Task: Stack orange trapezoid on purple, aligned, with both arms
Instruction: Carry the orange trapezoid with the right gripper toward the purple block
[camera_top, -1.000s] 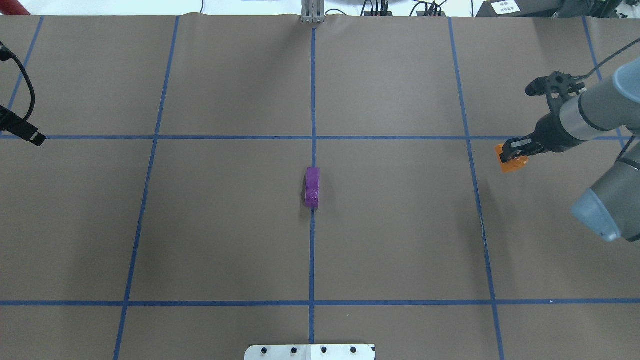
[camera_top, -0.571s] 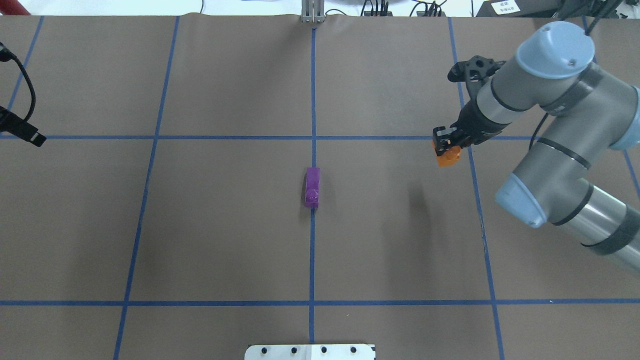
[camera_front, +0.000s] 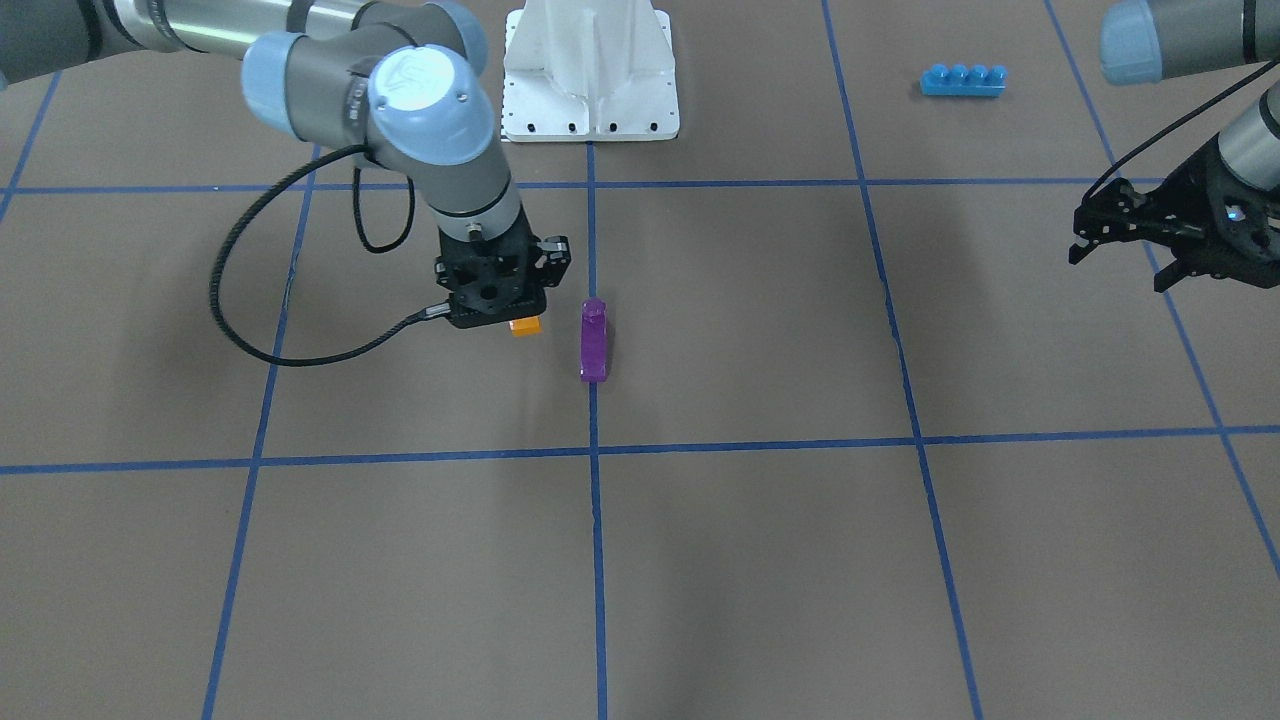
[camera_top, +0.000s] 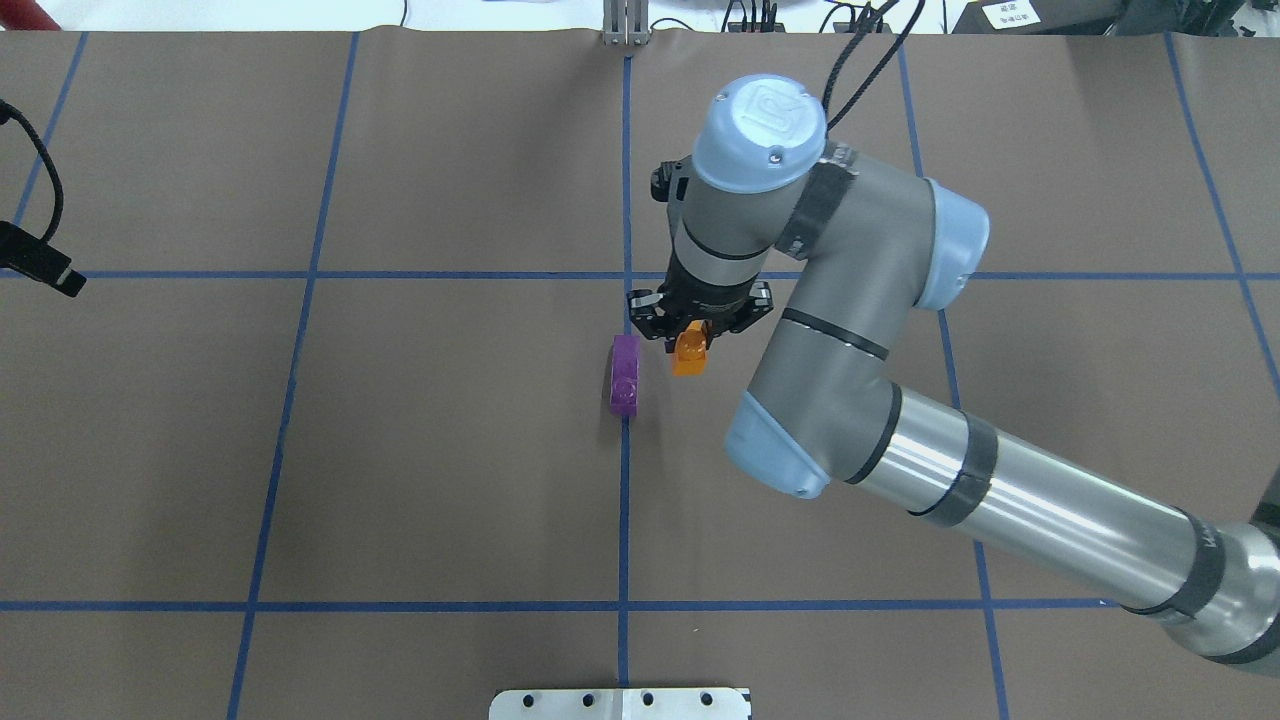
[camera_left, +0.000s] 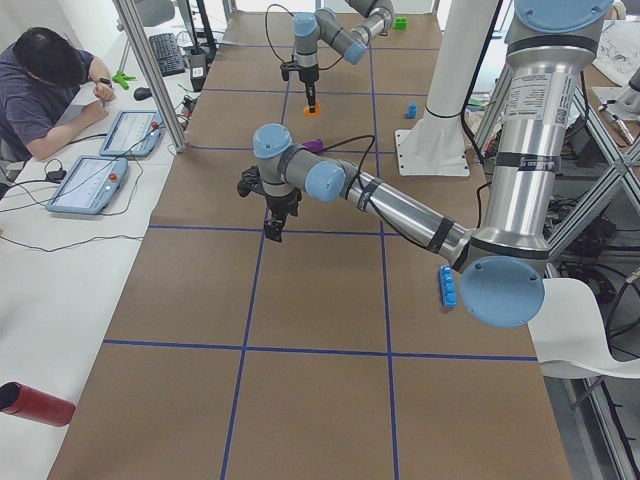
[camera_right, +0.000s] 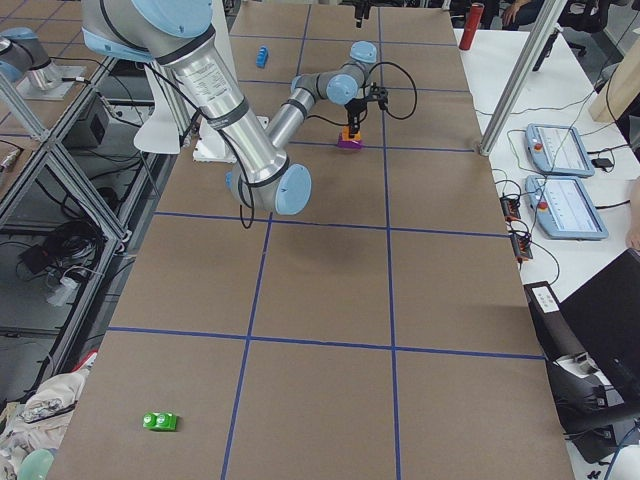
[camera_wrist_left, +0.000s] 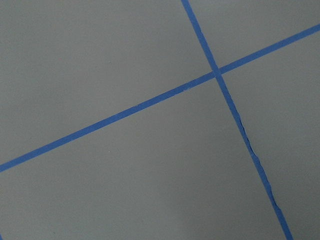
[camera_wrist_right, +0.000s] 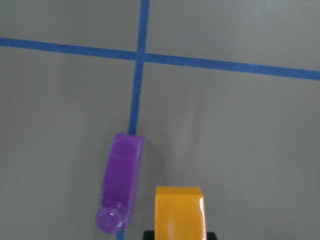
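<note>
1. The right gripper (camera_top: 690, 338) points down and is clamped on the orange trapezoid (camera_top: 689, 357). The brick projects below the fingertips, and its glossy face is seen at the bottom edge of the right wrist view (camera_wrist_right: 179, 212).
2. The orange trapezoid is held just beside the purple (camera_top: 625, 375), on the robot's right of it, and is not yet over it. It is judged to be clear of the table (camera_top: 400, 450), since the far side view shows it above the purple brick.
3. The purple lies flat on the table with its long axis along the central blue tape line (camera_top: 624, 500). Its stud faces up at the end nearer the robot.
4. The left gripper (camera_front: 1118, 268) is well apart from both bricks, out at the robot's left edge of the table. Its jaws are seen spread with nothing between them. Only bare table and tape are shown in its wrist view.
5. The step in hand is judged to be the carry towards the purple, with placement not yet begun.
6. Next, a short shift towards the robot's left is called for, until the orange is centred over the purple.
   - The long axes and sloped sides would have to be matched, though the way the orange slope faces cannot be told here.
   - A straight descent onto the stud would follow.
   - The narrow purple brick could be pushed aside, but steadying by the left arm would probably not be needed.
</note>
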